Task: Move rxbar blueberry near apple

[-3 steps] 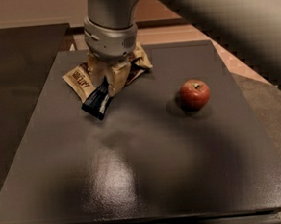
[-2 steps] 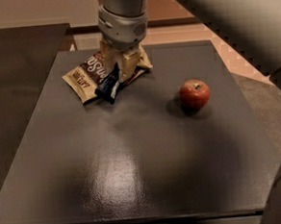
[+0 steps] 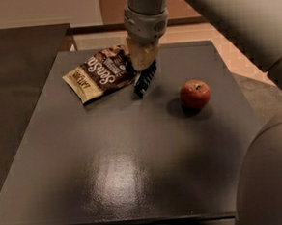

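The rxbar blueberry is a dark flat bar, hanging tilted from my gripper, which is shut on its upper end. Its lower end is at or just above the dark table, right of the snack bag. The red apple sits on the table to the right of the bar, about one bar-length away. My arm comes down from the top of the camera view and crosses the right side.
A brown-and-cream snack bag lies flat at the table's back left, just left of the bar. A second dark surface stands to the left. The table's right edge runs to the right of the apple.
My gripper has carried the bar to the right, from over the snack bag's left part to its right edge, nearer the apple. The bag now shows in full but for its right end. The apple has not moved.
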Robot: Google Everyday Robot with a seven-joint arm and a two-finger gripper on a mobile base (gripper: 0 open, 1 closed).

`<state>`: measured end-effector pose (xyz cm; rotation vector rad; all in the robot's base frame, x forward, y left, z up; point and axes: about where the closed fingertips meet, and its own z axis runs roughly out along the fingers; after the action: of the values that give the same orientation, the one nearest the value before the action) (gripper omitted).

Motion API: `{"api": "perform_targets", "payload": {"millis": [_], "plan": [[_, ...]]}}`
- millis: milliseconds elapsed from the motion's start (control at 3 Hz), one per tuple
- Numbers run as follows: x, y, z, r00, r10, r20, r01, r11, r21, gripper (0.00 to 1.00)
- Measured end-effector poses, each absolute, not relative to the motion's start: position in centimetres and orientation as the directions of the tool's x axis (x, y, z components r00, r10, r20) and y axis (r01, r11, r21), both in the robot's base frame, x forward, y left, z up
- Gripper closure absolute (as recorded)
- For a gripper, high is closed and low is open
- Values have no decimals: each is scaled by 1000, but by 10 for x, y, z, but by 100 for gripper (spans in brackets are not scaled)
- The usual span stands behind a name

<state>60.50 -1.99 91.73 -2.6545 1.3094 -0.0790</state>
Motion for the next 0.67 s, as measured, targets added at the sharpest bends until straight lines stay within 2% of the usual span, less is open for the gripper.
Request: {"api": "perform_targets", "payload": {"millis": [667], "plan": [[624, -62, 903, 539, -842, 1, -833, -533, -150, 100]]}}
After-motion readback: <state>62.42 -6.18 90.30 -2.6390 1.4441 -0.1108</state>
